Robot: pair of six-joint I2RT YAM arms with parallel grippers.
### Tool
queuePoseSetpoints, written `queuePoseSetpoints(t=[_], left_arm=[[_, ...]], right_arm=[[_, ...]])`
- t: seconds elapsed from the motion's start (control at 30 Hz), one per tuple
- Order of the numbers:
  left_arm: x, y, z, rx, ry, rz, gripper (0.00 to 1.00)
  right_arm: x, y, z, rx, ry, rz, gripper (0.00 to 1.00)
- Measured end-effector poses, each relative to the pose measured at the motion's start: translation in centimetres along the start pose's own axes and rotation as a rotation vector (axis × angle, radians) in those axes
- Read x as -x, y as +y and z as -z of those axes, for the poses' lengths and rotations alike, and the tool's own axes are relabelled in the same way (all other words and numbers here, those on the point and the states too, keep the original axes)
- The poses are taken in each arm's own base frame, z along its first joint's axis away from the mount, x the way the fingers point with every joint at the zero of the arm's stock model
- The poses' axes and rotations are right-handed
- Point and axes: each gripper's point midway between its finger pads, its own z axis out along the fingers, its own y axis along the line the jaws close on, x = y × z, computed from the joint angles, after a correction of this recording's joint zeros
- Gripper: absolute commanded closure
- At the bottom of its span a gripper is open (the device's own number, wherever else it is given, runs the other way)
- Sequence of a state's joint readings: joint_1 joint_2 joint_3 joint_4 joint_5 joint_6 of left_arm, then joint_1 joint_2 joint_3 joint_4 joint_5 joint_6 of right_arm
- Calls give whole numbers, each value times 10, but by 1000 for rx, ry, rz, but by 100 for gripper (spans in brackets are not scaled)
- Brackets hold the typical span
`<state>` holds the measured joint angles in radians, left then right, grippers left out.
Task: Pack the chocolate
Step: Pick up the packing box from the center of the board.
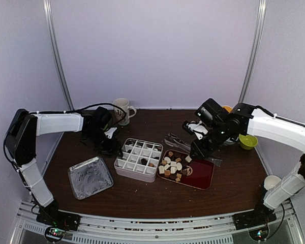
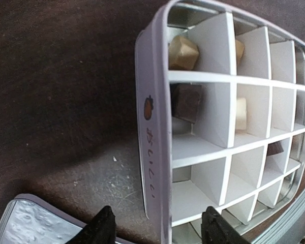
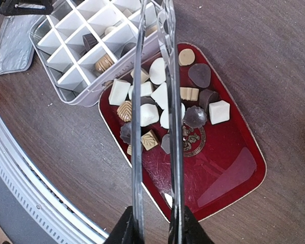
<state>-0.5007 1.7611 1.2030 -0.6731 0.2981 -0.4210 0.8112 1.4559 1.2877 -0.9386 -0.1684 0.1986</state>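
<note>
The chocolate (image 3: 147, 114) lies mostly on a red tray (image 3: 229, 168), bunched in the half of it toward 9 o'clock in the top view: white, tan and dark pieces, some square, some rounded, a few ridged. The tray sits just beside a white divided box (image 1: 134, 172), at the box's 3 o'clock, near the middle of the dark table (image 1: 142, 198). A few pieces are already in the box. The left wrist view shows a tan one and a dark one in neighbouring cells along the outer wall, a tan and a cream one in the cells behind them, and another dark one deeper in. The left gripper (image 2: 158, 216) is at the box's 9 o'clock side, its fingers parted and astride that outer wall, one outside over the table and one over the cells, with a gap showing on either side of the rim. The right gripper (image 3: 155, 223) is clamped on long metal tongs (image 3: 137, 101), pressing the two arms close together. The tongs reach over the tray's chocolate toward the box, and their tips run off the top of the right wrist view, so whether they carry a piece cannot be told. A crinkled foil lid (image 1: 90, 177) lies at the box's 8 o'clock, a mug (image 1: 123, 109) stands at its 11 o'clock, and a green bowl (image 1: 248, 141) sits at the tray's 2 o'clock.
</note>
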Motion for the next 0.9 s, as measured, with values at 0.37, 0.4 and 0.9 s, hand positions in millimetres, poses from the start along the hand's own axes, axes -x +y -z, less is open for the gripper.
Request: queuePoseSetpoints(t=[0.37, 0.4, 0.9], left_arm=[[-4, 0, -14, 94, 31, 5, 84], [-2, 0, -16, 103, 30, 7, 91], [14, -6, 28, 372, -174, -146, 100]], right_arm=[[2, 3, 10, 14, -53, -12, 73], [2, 4, 10, 15, -55, -10, 73], [-6, 37, 11, 134, -23, 70, 73]])
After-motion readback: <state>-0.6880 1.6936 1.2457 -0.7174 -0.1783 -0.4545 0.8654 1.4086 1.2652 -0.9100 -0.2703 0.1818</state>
